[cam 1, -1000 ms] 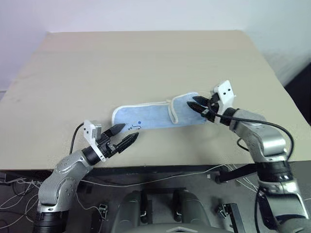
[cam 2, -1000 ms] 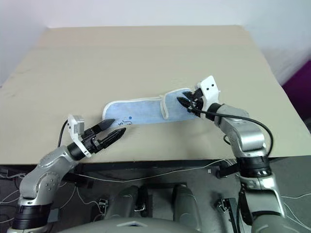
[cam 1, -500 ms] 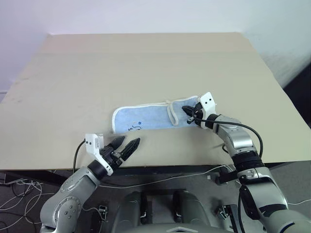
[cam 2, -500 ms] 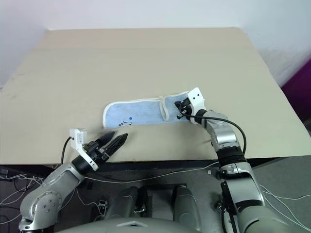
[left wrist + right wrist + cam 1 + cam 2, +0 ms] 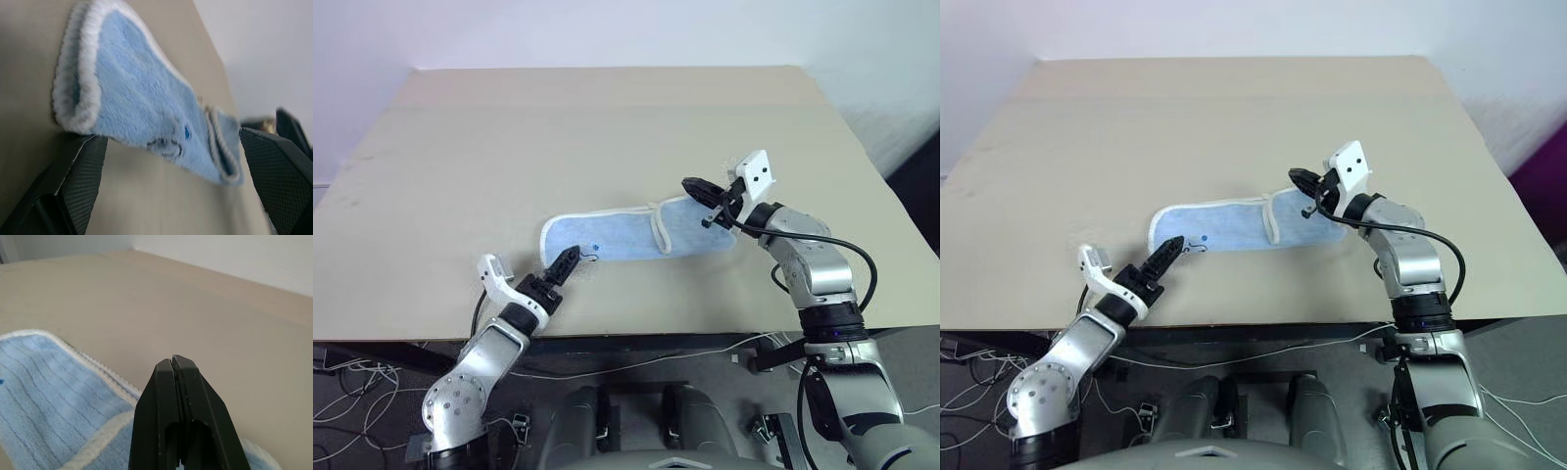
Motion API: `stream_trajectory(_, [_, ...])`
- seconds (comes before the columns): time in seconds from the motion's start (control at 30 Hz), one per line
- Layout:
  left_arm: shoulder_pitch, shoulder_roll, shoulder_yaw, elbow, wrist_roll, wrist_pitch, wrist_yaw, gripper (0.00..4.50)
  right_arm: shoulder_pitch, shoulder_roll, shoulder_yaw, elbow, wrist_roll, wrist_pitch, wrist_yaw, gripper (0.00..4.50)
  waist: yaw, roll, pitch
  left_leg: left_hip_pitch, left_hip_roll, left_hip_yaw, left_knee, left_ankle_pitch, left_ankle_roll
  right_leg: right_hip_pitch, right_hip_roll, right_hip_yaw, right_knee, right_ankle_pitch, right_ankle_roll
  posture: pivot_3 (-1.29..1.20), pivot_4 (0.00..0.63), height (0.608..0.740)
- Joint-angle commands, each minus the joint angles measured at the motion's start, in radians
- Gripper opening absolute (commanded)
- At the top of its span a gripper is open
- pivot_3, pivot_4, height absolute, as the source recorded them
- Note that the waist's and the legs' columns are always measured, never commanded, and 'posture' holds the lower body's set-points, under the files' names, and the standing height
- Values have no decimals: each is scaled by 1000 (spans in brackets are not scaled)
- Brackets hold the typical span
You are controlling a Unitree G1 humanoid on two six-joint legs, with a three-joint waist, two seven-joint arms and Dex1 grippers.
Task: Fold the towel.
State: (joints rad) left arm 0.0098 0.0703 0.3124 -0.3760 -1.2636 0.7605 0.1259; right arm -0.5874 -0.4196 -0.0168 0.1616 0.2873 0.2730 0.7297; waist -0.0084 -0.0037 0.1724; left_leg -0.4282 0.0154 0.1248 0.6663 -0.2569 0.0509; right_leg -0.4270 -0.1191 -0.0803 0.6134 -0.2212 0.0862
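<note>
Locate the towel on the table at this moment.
In the left eye view, the towel lies folded long on the table near its front edge, between the left gripper and the right gripper.

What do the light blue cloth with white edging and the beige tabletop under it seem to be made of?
The light blue cloth with white edging looks like soft terry or plush fabric: fuzzy pile, faint ribbing, and a thick looped white trim. The beige tabletop looks like smooth, matte laminate or painted board, though the core material cannot be told.
</note>
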Motion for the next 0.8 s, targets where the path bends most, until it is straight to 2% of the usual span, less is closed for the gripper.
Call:
stream_trajectory(0.03, [-76,-41,60,111,-48,-56,140,4500,-7,-13,-29,-67,13,0,-12,36,4,0,0,1,0,0,0,0,0,1,0,0,0,0,0,0,150,740])
stream_trajectory(0.23, [-132,-70,96,172,-106,-98,212,4500,18,-16,-34,-95,9,4,-35,36,3,0,-1,2,0,0,0,0,0,2,0,0,0,0,-1,0,150,740])
stream_trajectory(0.33, [-146,-72,112,187,-124,-132,212,3872,33,-17,-34,-112,9,7,-47,0,0,0,-1,2,0,0,0,0,0,2,1,0,0,0,-1,0,150,740])
stream_trajectory(0.67, [-118,-41,87,164,-160,-108,228,362,56,-21,-32,-149,9,22,-72,0,-5,0,-1,2,0,0,-1,0,0,1,1,0,0,0,0,0,150,740])
stream_trajectory(0.77, [-60,15,71,82,-186,-69,158,362,61,-23,-32,-157,8,27,-76,0,-10,0,0,2,0,0,-1,0,0,0,1,0,0,0,0,0,150,740])
stream_trajectory(0.8, [-33,39,72,50,-194,-60,123,541,62,-24,-31,-159,8,29,-78,0,-12,0,0,1,1,0,-2,0,0,0,1,0,-1,0,0,0,150,740])
